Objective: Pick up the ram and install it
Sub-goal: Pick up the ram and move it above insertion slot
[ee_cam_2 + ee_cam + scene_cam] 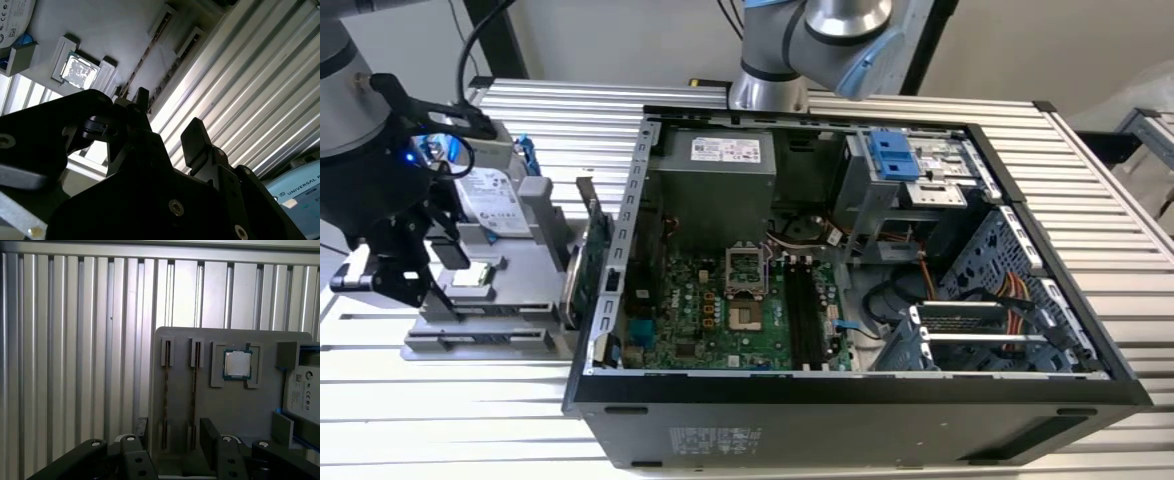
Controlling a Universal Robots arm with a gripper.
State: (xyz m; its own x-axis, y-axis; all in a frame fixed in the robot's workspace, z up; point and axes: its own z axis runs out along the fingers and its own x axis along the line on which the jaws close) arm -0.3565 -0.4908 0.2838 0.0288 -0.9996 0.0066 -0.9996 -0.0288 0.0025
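The ram stands on edge as a thin dark strip in a slot of the grey holder; a second like strip stands in the neighbouring slot. Both strips also appear in the second wrist view, ram and its neighbour. My gripper hangs open over the near end of these slots, one black finger to one side and the other finger on the far side, touching neither strip. In the exterior view the gripper is at the left, above the holder.
The holder also carries a processor chip, a silver hard drive and a green expansion card. The open computer case lies to the exterior view's right, with black memory slots on its motherboard. A second arm stands behind.
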